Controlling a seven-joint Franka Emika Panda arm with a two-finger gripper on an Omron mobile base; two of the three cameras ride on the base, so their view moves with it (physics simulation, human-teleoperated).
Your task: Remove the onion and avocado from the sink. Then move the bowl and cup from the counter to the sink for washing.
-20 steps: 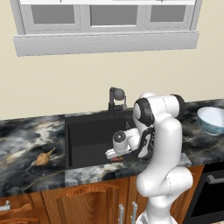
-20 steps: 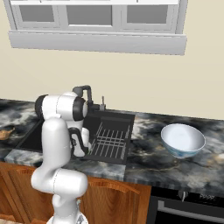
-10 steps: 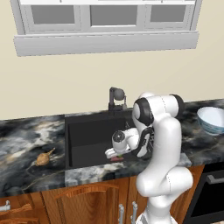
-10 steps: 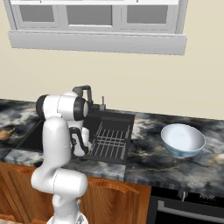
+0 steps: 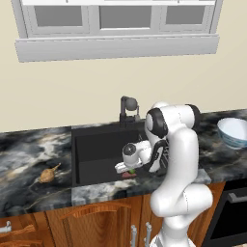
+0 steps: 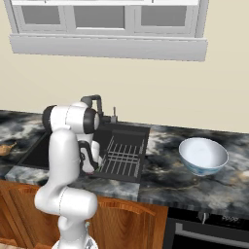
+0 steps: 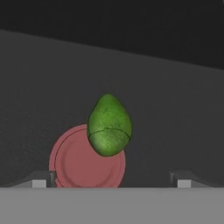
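- The bench [image 5: 29, 154] runs wall to wall, marbled black, grey and white stone over brown wooden cabinets [image 5: 91, 224].
- The sink [image 5: 96, 149] is a black recessed basin set in that bench, with a dark faucet [image 5: 128, 108] at its back edge and a wire rack [image 6: 124, 155] on its right section.
- The white arm [image 5: 178, 159] rises in front of the cabinets and bends down over the sink's front right part.
- The bowl [image 6: 203, 155] — wide, white with a bluish rim — sits upright on the bench, well to the right of the sink.
- The end effector [image 7: 112, 183] hangs well above the sink floor, its fingers [image 7: 37, 180] spread wide with nothing between them.
- A round reddish drain plate [image 7: 78, 164] lies on the sink floor just ahead of the fingers.
- The avocado [image 7: 109, 125] rests on the sink floor, overlapping the far edge of that plate, its narrow end pointing away from the hand; it is apart from both fingers.
- The onion [image 5: 47, 174] lies on the bench left of the sink — tan, with its thin stem tail pointing toward the basin.
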